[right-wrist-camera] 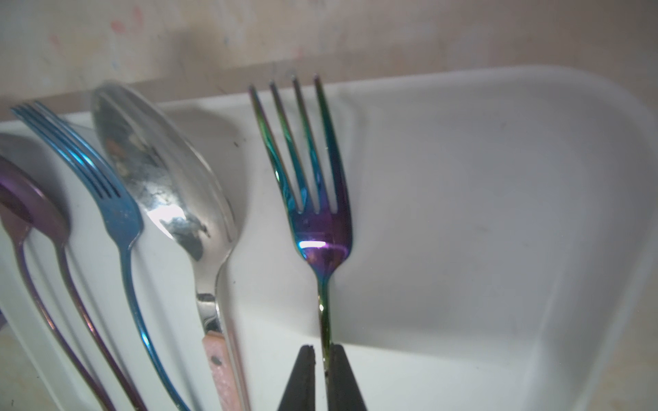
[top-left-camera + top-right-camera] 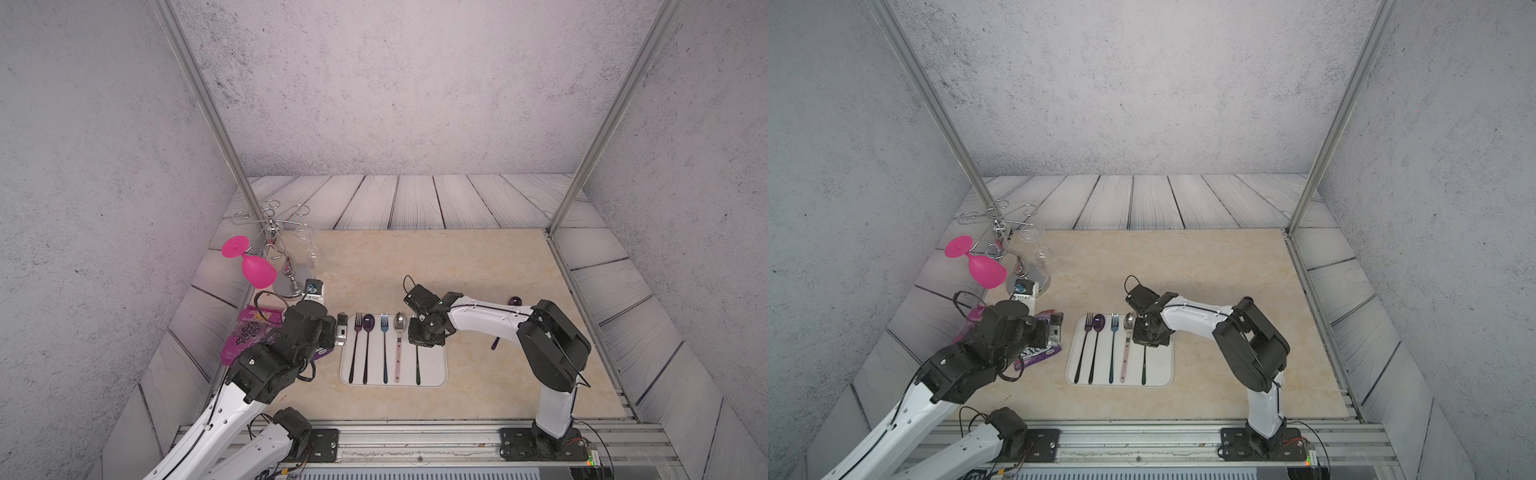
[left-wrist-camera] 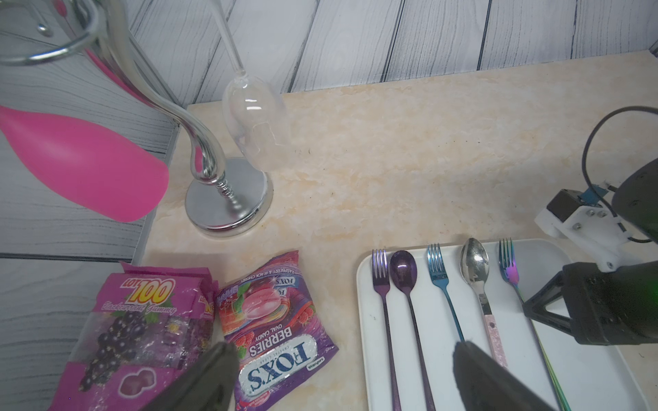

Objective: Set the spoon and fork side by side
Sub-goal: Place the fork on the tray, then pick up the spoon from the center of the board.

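A white tray (image 2: 436,370) (image 2: 1163,370) holds several pieces of cutlery laid parallel. A rainbow-tinted fork (image 1: 320,227) (image 3: 509,270) lies at the right of the row, beside a silver spoon with a pink handle (image 1: 160,170) (image 2: 400,322). My right gripper (image 1: 322,350) (image 2: 417,338) is low over the tray. It is closed about the fork's thin handle, one pad touching and a hairline gap at the other. My left gripper (image 3: 341,350) (image 2: 341,330) hangs wide open and empty at the tray's left edge.
Left of the silver spoon lie a blue fork (image 2: 384,328), a purple spoon (image 2: 368,322) and a purple fork (image 2: 358,322). Another purple spoon (image 2: 514,300) lies behind the right arm. Candy bags (image 3: 277,327), a chrome glass rack (image 2: 286,266) and a pink glass (image 2: 257,270) crowd the left.
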Robot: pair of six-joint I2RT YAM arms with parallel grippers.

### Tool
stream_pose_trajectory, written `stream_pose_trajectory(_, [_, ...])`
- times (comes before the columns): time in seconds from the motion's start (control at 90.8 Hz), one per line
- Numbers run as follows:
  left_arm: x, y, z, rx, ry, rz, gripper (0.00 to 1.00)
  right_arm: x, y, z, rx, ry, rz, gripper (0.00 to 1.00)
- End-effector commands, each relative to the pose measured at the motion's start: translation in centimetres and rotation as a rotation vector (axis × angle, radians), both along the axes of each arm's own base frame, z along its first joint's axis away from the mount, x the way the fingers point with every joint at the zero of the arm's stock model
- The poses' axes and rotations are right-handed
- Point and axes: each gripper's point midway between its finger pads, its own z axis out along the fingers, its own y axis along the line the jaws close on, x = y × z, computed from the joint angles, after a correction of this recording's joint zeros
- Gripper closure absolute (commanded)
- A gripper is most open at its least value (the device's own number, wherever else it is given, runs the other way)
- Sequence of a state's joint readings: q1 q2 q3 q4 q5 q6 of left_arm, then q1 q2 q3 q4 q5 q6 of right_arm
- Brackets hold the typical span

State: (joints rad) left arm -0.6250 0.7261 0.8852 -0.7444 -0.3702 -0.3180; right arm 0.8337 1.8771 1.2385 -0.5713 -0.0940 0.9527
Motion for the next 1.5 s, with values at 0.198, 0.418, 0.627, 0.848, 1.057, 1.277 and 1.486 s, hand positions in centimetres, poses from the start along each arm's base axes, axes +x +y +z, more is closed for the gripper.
stream_pose_trajectory(0.198, [0.1,-0.1,0.0,-0.004,-0.002,-0.003,0.0,0.7,-3.2,4.8,-0.055,-0.089,-0.003,0.81])
stream_pose_trajectory(0.418, [0.2,-0.1,-0.4,-0.001,0.009,0.006,0.0,2.2,-11.4,6.0,-0.106,-0.078,-0.119,0.71])
stream_pose_trajectory(0.627, [0.4,-0.5,-0.7,-0.002,0.025,-0.004,0.0,5.5,-22.3,5.1,-0.152,-0.05,-0.297,0.66])
stream_pose_trajectory(0.848, [0.2,-0.7,-0.9,-0.005,0.035,-0.014,0.0,8.5,-27.7,3.2,-0.165,-0.016,-0.406,0.65])
stream_pose_trajectory(1.057, [0.2,-0.7,-0.9,0.001,0.04,-0.018,0.0,9.1,-29.0,1.0,-0.187,0.022,-0.427,0.67])
stream_pose_trajectory(1.277, [0.2,-0.8,-1.0,0.002,0.043,-0.02,0.0,9.2,-29.4,-0.7,-0.188,0.058,-0.406,0.7])
stream_pose_trajectory(1.486, [0.3,-0.8,-1.0,0.003,0.045,-0.019,0.0,8.9,-29.3,-1.8,-0.189,0.09,-0.394,0.73])
